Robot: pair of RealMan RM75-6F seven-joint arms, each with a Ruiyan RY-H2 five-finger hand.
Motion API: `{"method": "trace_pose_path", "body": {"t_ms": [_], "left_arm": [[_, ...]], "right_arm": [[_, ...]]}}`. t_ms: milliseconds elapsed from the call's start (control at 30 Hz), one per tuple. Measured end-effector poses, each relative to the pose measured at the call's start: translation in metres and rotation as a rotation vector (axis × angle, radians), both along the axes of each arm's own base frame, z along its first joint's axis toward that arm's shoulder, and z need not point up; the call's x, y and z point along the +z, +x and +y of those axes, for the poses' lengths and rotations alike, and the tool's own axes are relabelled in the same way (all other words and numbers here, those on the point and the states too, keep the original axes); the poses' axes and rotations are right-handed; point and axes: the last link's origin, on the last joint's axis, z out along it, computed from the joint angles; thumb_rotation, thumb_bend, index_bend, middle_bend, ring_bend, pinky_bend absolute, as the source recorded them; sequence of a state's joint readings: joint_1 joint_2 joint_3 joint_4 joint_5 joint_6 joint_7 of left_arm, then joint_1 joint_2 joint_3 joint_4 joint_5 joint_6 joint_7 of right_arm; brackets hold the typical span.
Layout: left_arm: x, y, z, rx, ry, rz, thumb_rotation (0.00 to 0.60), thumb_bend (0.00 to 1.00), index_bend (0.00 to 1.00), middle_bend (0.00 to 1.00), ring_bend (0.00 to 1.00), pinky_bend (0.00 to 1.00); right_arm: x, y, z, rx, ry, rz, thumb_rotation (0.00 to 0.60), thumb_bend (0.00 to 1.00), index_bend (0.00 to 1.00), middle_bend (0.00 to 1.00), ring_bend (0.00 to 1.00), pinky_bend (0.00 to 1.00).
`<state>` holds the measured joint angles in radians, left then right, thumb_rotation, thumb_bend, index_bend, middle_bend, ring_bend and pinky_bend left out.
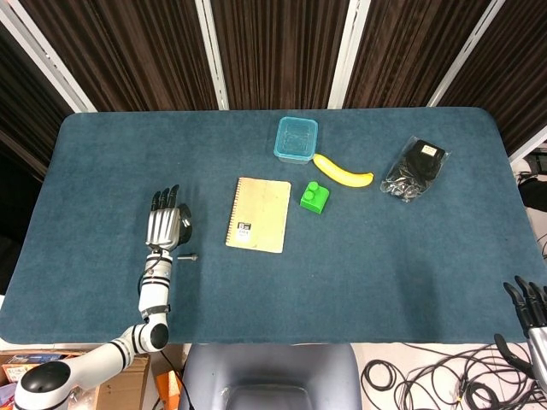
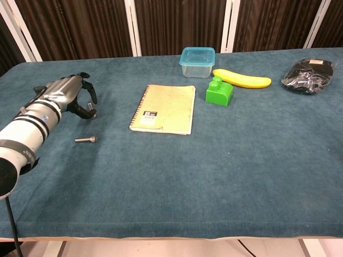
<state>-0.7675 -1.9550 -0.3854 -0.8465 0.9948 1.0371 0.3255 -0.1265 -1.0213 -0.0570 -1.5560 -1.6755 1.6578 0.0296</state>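
Your left hand [image 1: 164, 225] hovers over the cloth, fingers apart and lightly curled, holding nothing. The small metal bolt [image 2: 86, 139] lies just beside it, toward you and slightly right, not touching. Spiral notebook [image 1: 258, 214] sits further right, well apart. Your right hand [image 1: 528, 301] is off the table's right edge, fingers spread, empty.

Robotics laboratory test station. Indicators: a worktop [image 1: 410, 256] covered in teal felt, dark pleated curtains [image 1: 273, 51] with white frame posts [image 1: 349, 51] enclosing the rear, loose cable bundles [image 1: 436, 380] on the floor, and a cardboard box [image 1: 26, 367] beside the station.
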Motion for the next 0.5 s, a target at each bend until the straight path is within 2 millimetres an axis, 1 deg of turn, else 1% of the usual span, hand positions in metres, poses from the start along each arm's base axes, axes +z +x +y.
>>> {"method": "trace_pose_path", "body": {"t_ms": [67, 200, 267, 367, 433, 500], "left_arm": [[0.000, 0.000, 0.000, -0.003, 0.002, -0.003, 0.600, 0.34, 0.43, 0.05, 0.00, 0.00], [0.001, 0.002, 0.000, -0.011, 0.004, -0.012, 0.600, 0.34, 0.32, 0.05, 0.00, 0.00], [0.001, 0.005, -0.002, -0.023, 0.005, -0.026, 0.600, 0.34, 0.30, 0.04, 0.00, 0.00], [0.004, 0.011, -0.008, -0.061, 0.007, -0.050, 0.600, 0.34, 0.30, 0.04, 0.00, 0.00], [0.007, 0.016, -0.014, -0.092, 0.008, -0.069, 0.600, 0.35, 0.33, 0.03, 0.00, 0.00], [0.012, 0.021, -0.025, -0.131, 0.005, -0.091, 0.600, 0.35, 0.37, 0.03, 0.00, 0.00]], "right_arm": [[0.000, 0.000, 0.000, 0.000, 0.001, 0.000, 0.600, 0.29, 0.00, 0.00, 0.00, 0.04], [0.000, 0.000, 0.000, -0.001, 0.000, -0.001, 0.600, 0.29, 0.00, 0.00, 0.00, 0.04], [0.001, 0.000, 0.000, 0.000, -0.003, -0.003, 0.600, 0.29, 0.00, 0.00, 0.00, 0.04], [0.002, 0.000, 0.000, 0.001, -0.004, -0.007, 0.600, 0.29, 0.00, 0.00, 0.00, 0.04], [0.003, -0.001, 0.000, -0.001, -0.008, -0.012, 0.600, 0.29, 0.00, 0.00, 0.00, 0.04], [0.004, -0.001, 0.000, -0.002, -0.009, -0.015, 0.600, 0.29, 0.00, 0.00, 0.00, 0.04]]}}
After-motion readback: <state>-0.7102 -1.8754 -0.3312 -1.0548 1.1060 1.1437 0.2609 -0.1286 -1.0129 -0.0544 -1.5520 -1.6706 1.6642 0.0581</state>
